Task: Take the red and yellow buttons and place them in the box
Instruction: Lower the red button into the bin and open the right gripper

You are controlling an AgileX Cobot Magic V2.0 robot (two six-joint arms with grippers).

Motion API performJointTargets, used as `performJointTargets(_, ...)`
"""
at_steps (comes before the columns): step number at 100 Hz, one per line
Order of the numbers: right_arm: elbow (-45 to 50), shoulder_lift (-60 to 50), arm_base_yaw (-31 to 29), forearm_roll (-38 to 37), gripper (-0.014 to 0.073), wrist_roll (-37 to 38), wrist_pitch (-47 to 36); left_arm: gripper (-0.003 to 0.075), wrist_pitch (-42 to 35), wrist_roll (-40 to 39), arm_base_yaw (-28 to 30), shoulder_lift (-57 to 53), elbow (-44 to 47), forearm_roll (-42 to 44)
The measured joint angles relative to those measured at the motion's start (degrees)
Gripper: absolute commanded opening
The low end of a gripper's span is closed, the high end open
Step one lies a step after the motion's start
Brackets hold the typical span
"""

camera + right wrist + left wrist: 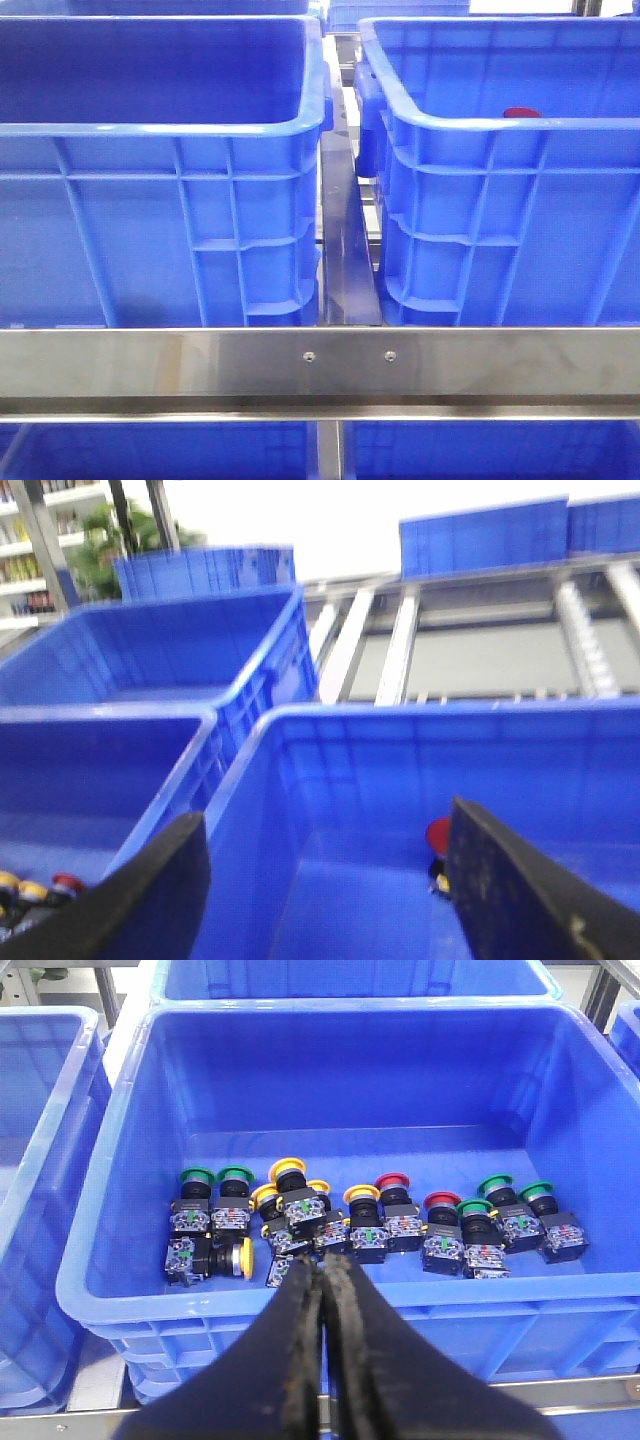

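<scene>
In the left wrist view a blue crate (180,1298) holds several push buttons with red caps (393,1181), yellow caps (287,1169) and green caps (196,1175). My left gripper (322,1265) is shut and empty, above this crate's near rim. In the right wrist view my right gripper (325,880) is open and empty, over the other blue box (400,770). One red button (438,835) lies inside that box, next to the right finger. Its red cap (521,113) shows above the right crate's rim (480,125) in the front view. Neither gripper shows in the front view.
The left crate (160,130) and right crate stand side by side with a narrow metal divider (345,250) between them. A steel rail (320,365) runs across the front. More blue crates stand behind (350,975) and beside (40,1160). Roller tracks (400,650) lie beyond.
</scene>
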Motion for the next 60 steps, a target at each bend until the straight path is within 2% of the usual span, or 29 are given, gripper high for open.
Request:
performJointTargets(15,3.46,-5.92,0.00,0.00,0.0318,0.00,-2.34,-0.0019,0.00,0.00,0.00,0.00,0.00,0.00)
performJointTargets(41,7.50,-8.74,0.00,0.00,-0.0053,0.00,-3.11,-0.0019,0.00,0.00,0.00,0.00,0.00,0.00)
performJointTargets(44,7.77,-8.74,0.00,0.00,-0.0074,0.00,-3.11,-0.0019,0.00,0.00,0.00,0.00,0.00,0.00)
performJointTargets(60,7.88,-8.74,0.00,0.00,-0.0067,0.00,-3.00,-0.0016,0.00,0.00,0.00,0.00,0.00,0.00)
